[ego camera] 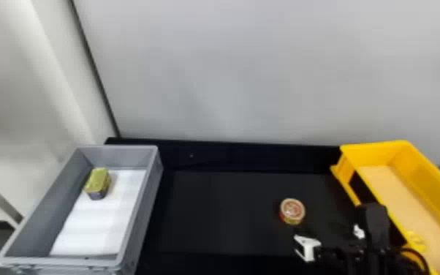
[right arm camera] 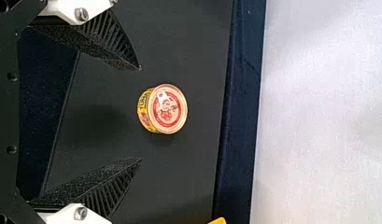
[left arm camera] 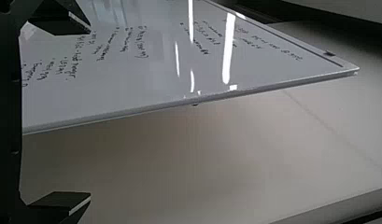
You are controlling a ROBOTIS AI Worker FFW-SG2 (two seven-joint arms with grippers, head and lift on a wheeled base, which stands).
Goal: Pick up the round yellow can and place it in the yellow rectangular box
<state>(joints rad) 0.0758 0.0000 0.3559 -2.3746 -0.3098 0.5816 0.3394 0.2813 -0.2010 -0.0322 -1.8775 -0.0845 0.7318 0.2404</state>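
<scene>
The head view shows the can on the black table, between the grey box and the yellow box, with the right gripper near it. A tin sits on a white sheet in the grey box. The right wrist view adds the can's pull tab and yellow side, and makes plain that the right gripper is spread and empty, its fingers apart from the can. The left wrist view has the left gripper parted, holding nothing, before a whiteboard with handwriting.
</scene>
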